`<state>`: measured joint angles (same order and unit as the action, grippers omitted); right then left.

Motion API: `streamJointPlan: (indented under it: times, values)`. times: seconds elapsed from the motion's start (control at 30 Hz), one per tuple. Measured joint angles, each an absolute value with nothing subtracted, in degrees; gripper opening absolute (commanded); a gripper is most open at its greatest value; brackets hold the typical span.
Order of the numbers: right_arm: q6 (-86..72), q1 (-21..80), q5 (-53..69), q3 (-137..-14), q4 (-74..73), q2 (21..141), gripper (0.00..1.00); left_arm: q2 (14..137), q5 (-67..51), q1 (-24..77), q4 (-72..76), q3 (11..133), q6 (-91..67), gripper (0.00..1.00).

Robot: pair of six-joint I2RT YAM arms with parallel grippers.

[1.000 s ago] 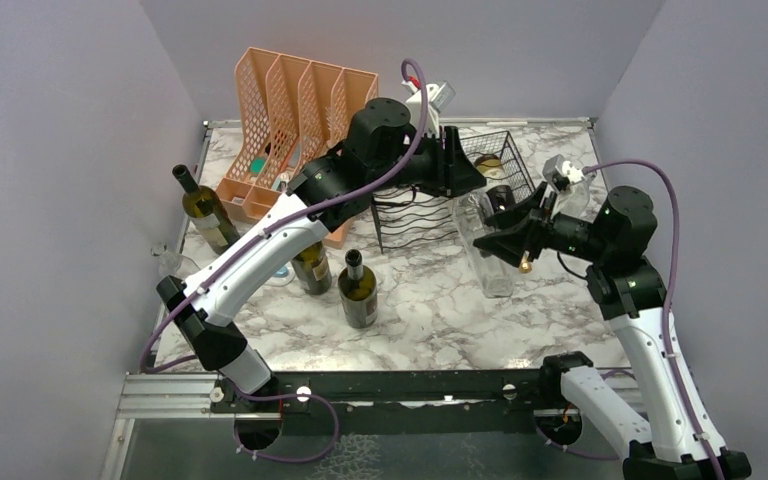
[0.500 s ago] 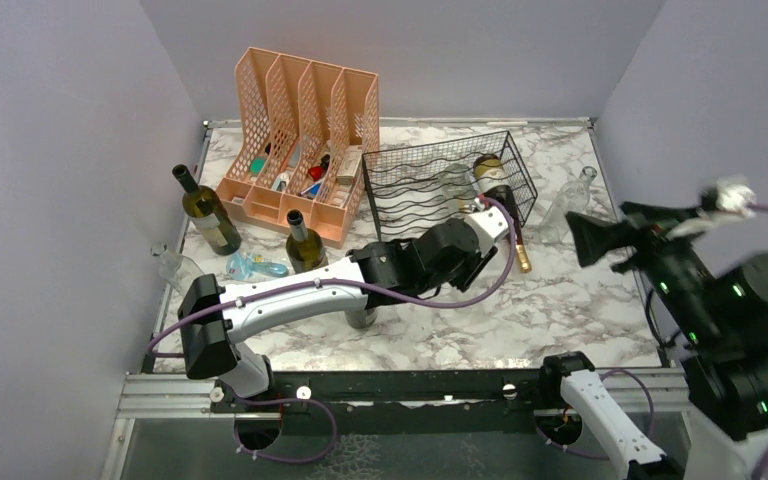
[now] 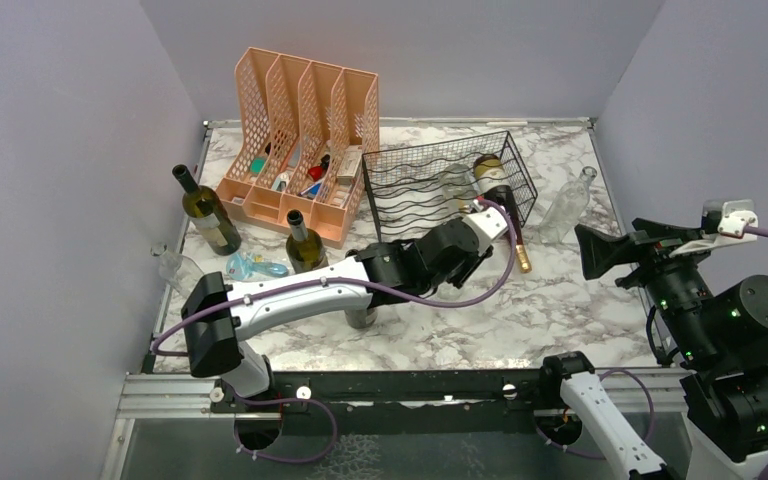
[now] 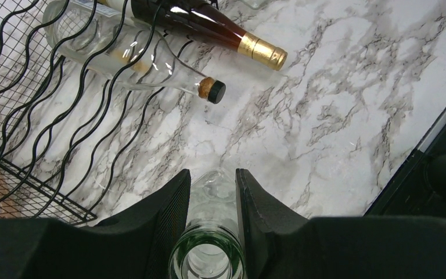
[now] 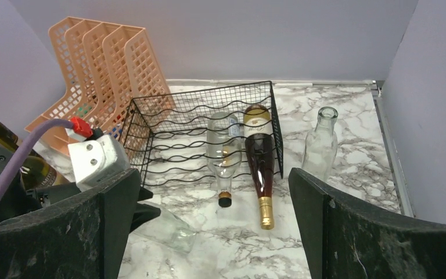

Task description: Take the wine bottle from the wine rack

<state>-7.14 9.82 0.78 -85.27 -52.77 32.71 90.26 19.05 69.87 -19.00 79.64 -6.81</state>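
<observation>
The black wire wine rack (image 3: 430, 190) (image 5: 174, 125) (image 4: 40, 110) stands at the back of the marble table. Two bottles lie in it with necks sticking out the front: a dark wine bottle with gold foil (image 3: 501, 207) (image 5: 259, 160) (image 4: 200, 20) and a clear corked bottle (image 3: 457, 184) (image 5: 223, 151) (image 4: 122, 52). In front of the rack, my left gripper (image 3: 463, 272) (image 4: 212, 174) is shut on the neck of another clear glass bottle (image 4: 212, 200) (image 5: 168, 228), which hangs tilted just above the table. My right gripper (image 3: 615, 250) (image 5: 215, 232) is wide open, raised at the right, holding nothing.
A peach file organiser (image 3: 300, 120) sits left of the rack. Green bottles stand at the left (image 3: 203, 212) and in the middle (image 3: 304, 243). An empty clear bottle (image 3: 565, 205) (image 5: 319, 142) stands right of the rack. Small blue items (image 3: 250, 266) lie near the left arm.
My left arm has come down from over the rack to the table in front of it. My right arm has pulled back to the right and its jaws have opened wide.
</observation>
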Motion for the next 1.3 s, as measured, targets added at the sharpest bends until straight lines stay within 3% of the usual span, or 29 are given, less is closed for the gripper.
streamJointPlan:
  times: [0.13,0.5,0.63,0.87,0.97,1.1,1.3]
  values:
    - [-6.8,10.0,0.8,-85.0,-52.8,32.8,1.0,93.1,19.3,69.9,-21.3,83.0,-6.8,0.25]
    - [-6.5,10.5,1.9,-85.6,-52.9,33.0,1.0,95.9,19.7,69.7,-26.2,88.0,-9.3,0.69]
    - [-6.5,10.5,2.9,-87.2,-53.1,33.7,1.0,96.1,19.6,69.3,-26.9,88.8,-10.0,0.79]
    - [-6.4,11.3,4.5,-87.7,-53.2,34.4,1.0,95.9,18.8,69.0,-29.1,92.4,-10.0,0.88]
    - [-6.3,12.4,4.6,-88.5,-53.2,35.1,1.0,95.2,18.0,69.0,-30.5,95.4,-9.7,0.99]
    - [-5.8,14.9,4.5,-90.9,-53.2,36.9,1.0,92.0,17.3,68.9,-33.0,101.3,-8.0,1.0]
    - [-4.6,19.2,3.1,-98.0,-52.5,40.9,1.0,77.8,21.3,67.7,-32.8,107.2,-0.9,1.0]
